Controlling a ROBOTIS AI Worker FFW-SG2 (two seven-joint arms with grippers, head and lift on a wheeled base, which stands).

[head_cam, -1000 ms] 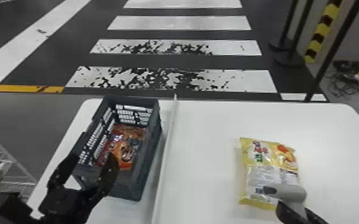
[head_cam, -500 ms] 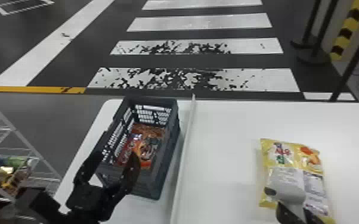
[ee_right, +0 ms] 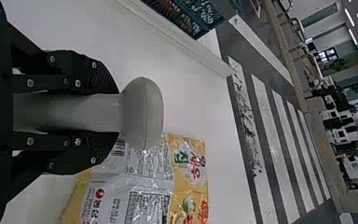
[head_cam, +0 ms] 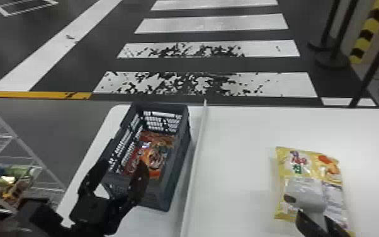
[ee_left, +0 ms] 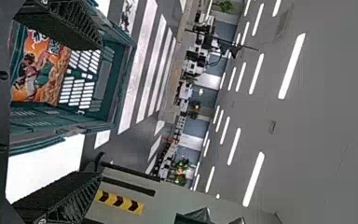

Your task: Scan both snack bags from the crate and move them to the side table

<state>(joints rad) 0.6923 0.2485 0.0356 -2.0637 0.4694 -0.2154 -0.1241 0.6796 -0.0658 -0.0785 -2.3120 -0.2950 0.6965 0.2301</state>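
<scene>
White table [head_cam: 245, 132], striped floor [head_cam: 211, 25] beyond; divider [head_cam: 195, 164] between crate [head_cam: 174, 173] and yellow bag [head_cam: 311, 167]. Left claw [head_cam: 123, 165] wide open, empty; right claw [head_cam: 313, 217] clasping scanner [head_cam: 305, 192].

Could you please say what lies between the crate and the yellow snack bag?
In the head view, a white divider and bare tabletop lie between the crate and the yellow bag.

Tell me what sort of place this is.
Probably a large indoor test or demo hall: crosswalk stripes mark the dark floor, strip lights line the ceiling, and a wire rack holds colorful packets.
</scene>
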